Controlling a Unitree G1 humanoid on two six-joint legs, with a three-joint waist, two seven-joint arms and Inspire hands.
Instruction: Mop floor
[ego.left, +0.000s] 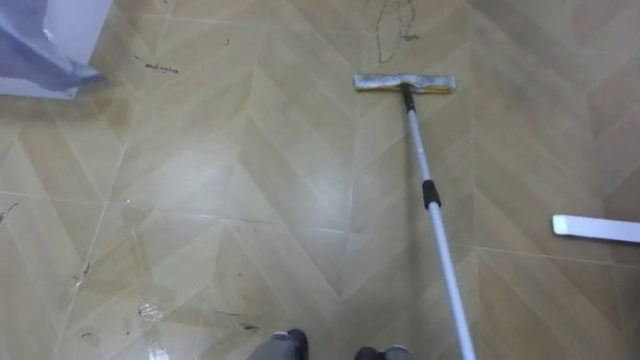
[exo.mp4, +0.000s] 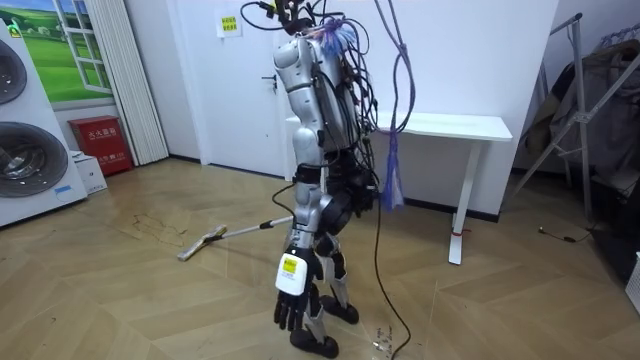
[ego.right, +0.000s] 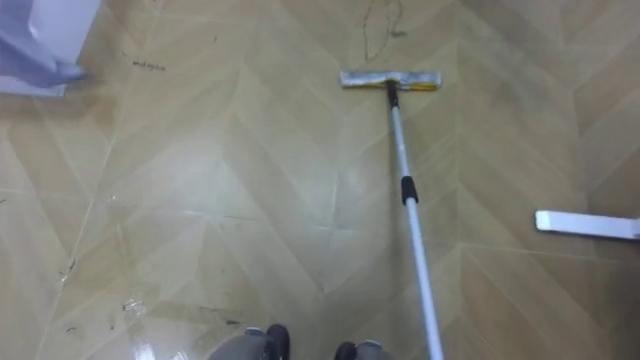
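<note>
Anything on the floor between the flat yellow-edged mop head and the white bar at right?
No. In the left eye view the tan herringbone floor between the flat yellow-edged mop head and the flat white bar is bare.

White-poled flat mop (ego.left: 430, 193) — head on floor (ego.left: 200, 200)

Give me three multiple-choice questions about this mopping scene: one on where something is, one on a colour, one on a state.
1. Where is the mop head?
A behind the robot's feet
B on the floor ahead of the robot
C on a shelf

2. What colour is the band on the mop handle?
A red
B black
C green

3. How is the left hand?
A hanging open at the robot's side
B shut on the handle
C resting on the mop head

Answers: B, it lies flat on the wood floor ahead; B, a black band sits midway along the pale pole; A, its fingers hang relaxed, holding nothing.
</note>
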